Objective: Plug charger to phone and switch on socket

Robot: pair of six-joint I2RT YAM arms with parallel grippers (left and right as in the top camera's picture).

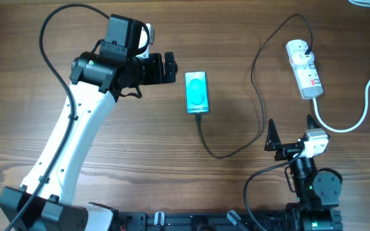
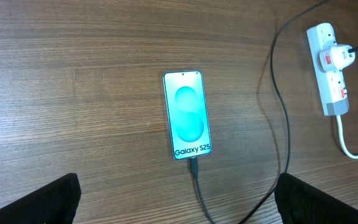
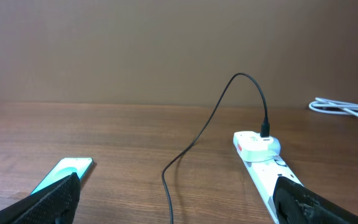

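Charger [image 2: 195,171] sits in the phone [image 1: 196,93] on the counter [image 1: 172,179].
Its cable runs to the socket [image 1: 304,69]; left fingers [image 2: 48,202] and right fingers [image 3: 309,202] gape wide, holding nothing.

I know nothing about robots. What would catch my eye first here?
The glowing turquoise phone lies in the middle, a thin black cable looping from it to the white power strip at far right. The left gripper hovers beside the phone, the right gripper near the front edge, both open and empty.

Cyan-screened phone [image 2: 186,115] flat mid-table, black charger [image 2: 193,167] plugged into it, white socket [image 2: 332,90] at right
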